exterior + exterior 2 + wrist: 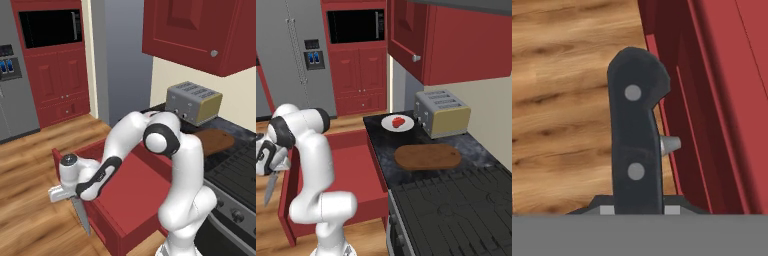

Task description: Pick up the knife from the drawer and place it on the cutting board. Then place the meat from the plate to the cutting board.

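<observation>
My gripper (69,194) is shut on the knife (81,216), whose grey blade hangs point-down over the wooden floor just outside the open drawer (127,187). The hand view shows the black riveted handle (634,135) between my fingertips, beside the drawer's front panel (712,100) and its metal knob (671,144). In the right base view the gripper (274,167) holds the knife (269,189) at the far left, off the drawer's (356,165) left side. On the counter lies the brown cutting board (427,156) (216,141), bare. Behind it the white plate (387,125) carries the red meat (398,121).
A silver and cream toaster (442,113) (194,102) stands behind the board. The stove (456,210) (235,175) adjoins the counter in front. Red wall cabinets (456,45) hang above the counter. A fridge (286,55) and a microwave (353,26) stand at the far wall.
</observation>
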Motion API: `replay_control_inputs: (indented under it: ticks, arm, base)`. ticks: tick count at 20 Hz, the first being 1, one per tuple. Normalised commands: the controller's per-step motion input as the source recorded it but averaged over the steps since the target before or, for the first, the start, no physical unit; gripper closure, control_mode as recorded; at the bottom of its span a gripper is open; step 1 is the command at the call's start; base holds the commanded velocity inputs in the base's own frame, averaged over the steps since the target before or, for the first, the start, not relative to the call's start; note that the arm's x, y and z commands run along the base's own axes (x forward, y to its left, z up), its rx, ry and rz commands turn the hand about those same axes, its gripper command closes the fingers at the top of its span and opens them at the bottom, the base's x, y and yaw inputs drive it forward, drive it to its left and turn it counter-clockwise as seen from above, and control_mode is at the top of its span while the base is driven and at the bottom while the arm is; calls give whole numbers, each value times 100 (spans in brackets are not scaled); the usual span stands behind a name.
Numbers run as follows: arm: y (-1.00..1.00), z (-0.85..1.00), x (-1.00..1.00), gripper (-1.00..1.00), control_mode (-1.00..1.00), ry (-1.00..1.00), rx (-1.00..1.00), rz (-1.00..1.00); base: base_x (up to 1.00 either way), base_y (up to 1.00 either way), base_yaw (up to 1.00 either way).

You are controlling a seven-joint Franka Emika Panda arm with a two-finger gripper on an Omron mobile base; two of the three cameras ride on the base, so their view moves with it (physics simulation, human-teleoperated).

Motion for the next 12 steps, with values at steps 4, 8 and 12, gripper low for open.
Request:
replay_control_inputs:
  ticks: [4,8,12]
  arm:
    - [0,-24,11,100,-100,-2,0,4]
    - [0,-31,19,100,-100,0,0,5]
    - [0,-32,24,100,-100,0,0,7]
  base:
    - [0,0,0]
    - [0,0,0]
    - [0,0,0]
